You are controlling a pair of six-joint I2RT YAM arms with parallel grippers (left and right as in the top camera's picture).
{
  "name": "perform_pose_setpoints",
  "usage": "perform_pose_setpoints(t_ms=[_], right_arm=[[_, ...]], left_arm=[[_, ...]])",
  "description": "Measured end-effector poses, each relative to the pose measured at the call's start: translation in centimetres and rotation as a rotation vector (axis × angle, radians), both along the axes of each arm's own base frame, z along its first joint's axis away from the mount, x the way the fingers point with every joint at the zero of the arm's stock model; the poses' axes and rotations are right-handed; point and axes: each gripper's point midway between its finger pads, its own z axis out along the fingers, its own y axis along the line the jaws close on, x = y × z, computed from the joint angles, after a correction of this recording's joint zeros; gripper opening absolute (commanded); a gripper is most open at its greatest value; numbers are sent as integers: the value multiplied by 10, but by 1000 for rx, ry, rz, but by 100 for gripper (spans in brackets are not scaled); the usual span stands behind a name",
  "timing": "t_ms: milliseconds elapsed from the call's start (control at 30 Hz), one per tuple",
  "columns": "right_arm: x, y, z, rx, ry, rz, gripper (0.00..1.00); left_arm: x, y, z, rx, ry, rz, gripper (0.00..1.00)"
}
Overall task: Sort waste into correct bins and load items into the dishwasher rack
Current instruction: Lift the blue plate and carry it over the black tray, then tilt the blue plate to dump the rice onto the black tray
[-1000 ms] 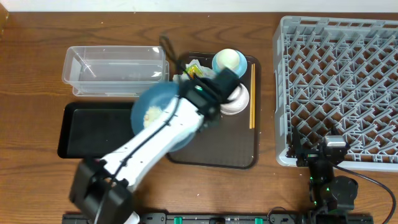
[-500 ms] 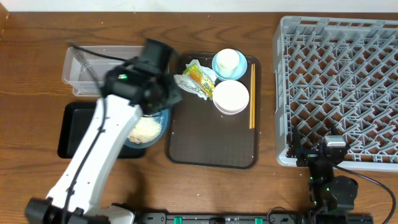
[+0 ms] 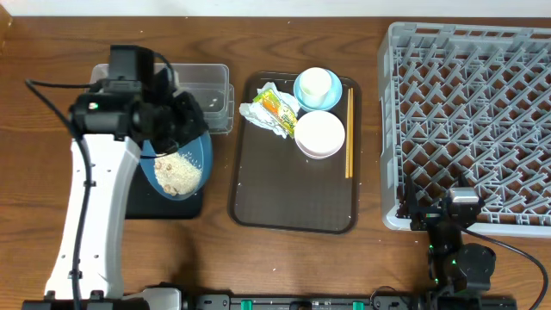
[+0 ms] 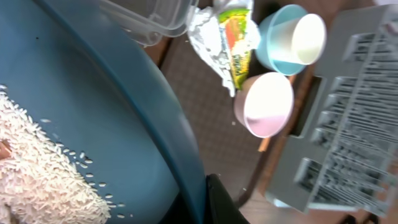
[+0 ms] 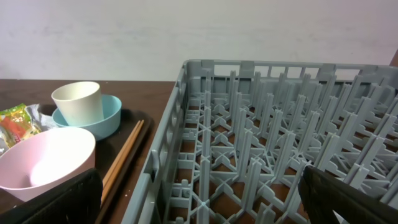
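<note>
My left gripper point(image 3: 191, 129) is shut on the rim of the large dark-blue bowl point(image 3: 176, 164). It holds the bowl tilted over the shallow black tray point(image 3: 164, 207), with a heap of white rice point(image 3: 178, 175) inside. The left wrist view shows the bowl point(image 4: 93, 124), the rice point(image 4: 37, 180) and one finger on the rim. The clear tub point(image 3: 211, 86) is just behind. On the brown serving tray point(image 3: 293, 215) lie the yellow-green wrapper point(image 3: 271, 108), the light-blue bowl point(image 3: 317, 86) holding a white cup, the white-pinkish bowl point(image 3: 320, 133) and the chopsticks point(image 3: 349, 129). My right gripper point(image 3: 456, 207) is open.
The grey dishwasher rack point(image 3: 473, 112) fills the right side, and my right gripper point(image 5: 205, 199) sits at its front left corner. Crumpled silvery-white material lies against the wrapper. The left arm's links run down the left side of the table.
My left arm has carried the dark-blue bowl with the rice leftwards, from above the brown tray to above the black tray. The right arm has not moved.
</note>
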Motion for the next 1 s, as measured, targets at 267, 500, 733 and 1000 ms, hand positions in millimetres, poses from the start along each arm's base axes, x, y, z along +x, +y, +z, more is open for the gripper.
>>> perform_pose_setpoints(t_ms=[267, 500, 733, 1000], right_arm=[[0, 0, 0, 0, 0, 0, 99], [0, 0, 0, 0, 0, 0, 99], [0, 0, 0, 0, 0, 0, 99], [0, 0, 0, 0, 0, 0, 99]], left_arm=[[4, 16, 17, -170, -49, 1, 6], [6, 49, 21, -210, -67, 91, 6], [0, 70, 3, -224, -37, 153, 6], [5, 74, -2, -310, -95, 136, 6]])
